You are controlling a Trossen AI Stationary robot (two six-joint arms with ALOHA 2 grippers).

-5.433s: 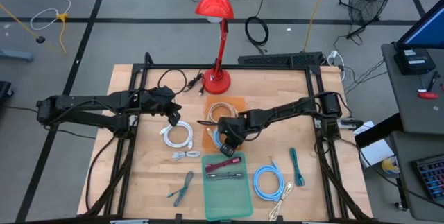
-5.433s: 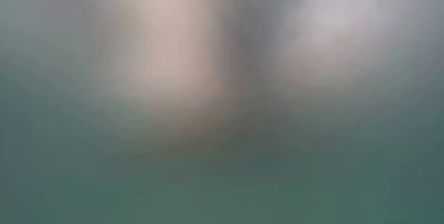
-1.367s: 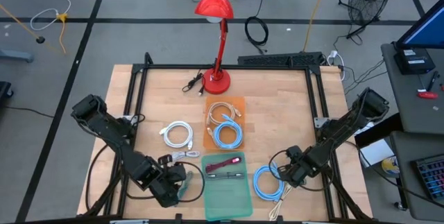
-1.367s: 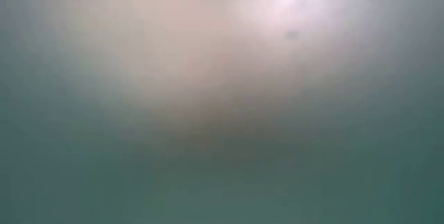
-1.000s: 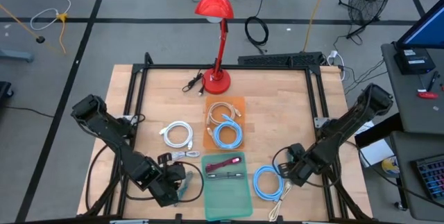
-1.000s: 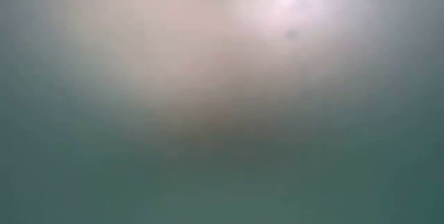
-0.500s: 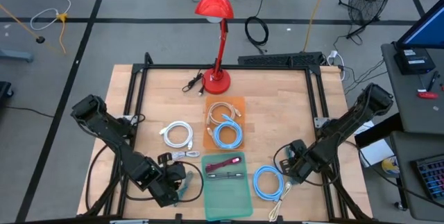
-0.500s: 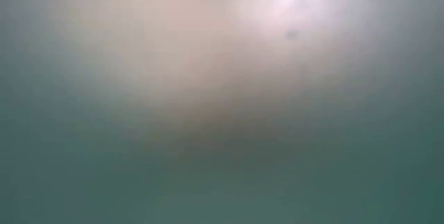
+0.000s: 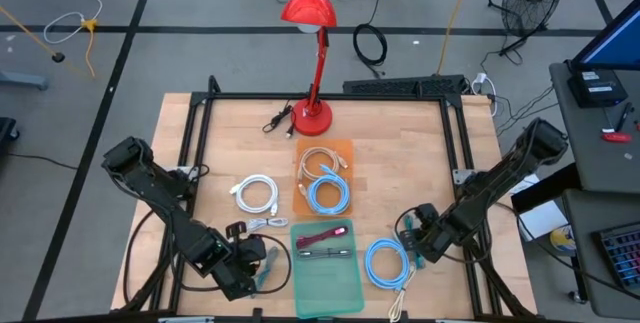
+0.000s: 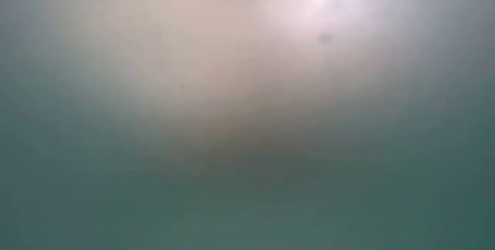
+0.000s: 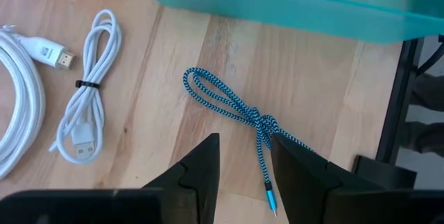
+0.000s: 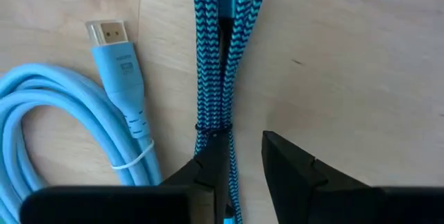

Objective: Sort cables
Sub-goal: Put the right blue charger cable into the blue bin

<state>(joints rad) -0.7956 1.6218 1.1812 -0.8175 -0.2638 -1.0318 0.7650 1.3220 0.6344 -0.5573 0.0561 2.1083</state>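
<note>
The left gripper (image 11: 241,156) hangs low over the front left part of the wooden table (image 9: 200,163). Its jaws stand a little apart and hold nothing. Between the two fingertips (image 11: 205,156), lower down on the wood, lies the tail end of a braided teal and black cable (image 11: 232,109). Its looped end lies ahead of the jaws, and past that loop is the edge of the teal tray (image 11: 291,9). To one side of the jaws lie a small white USB bundle (image 11: 89,89) and, further out, part of a white coil (image 11: 21,113).

The right gripper (image 12: 244,156) is low over the front right part of the table. Its jaws are narrowly open. A second braided teal cable (image 12: 225,57) runs straight out ahead of the jaws, and its near end passes beside the inner edge of one finger (image 12: 208,165). Whether the jaws really grip it, I cannot tell. Just beside this cable lies a light-blue coil (image 12: 62,134) with its plug (image 12: 114,44) pointing away from the jaws.

In the high view, the orange mat (image 9: 322,178) carries a beige coil (image 9: 318,158) and a light-blue coil. The low view shows only blur.
</note>
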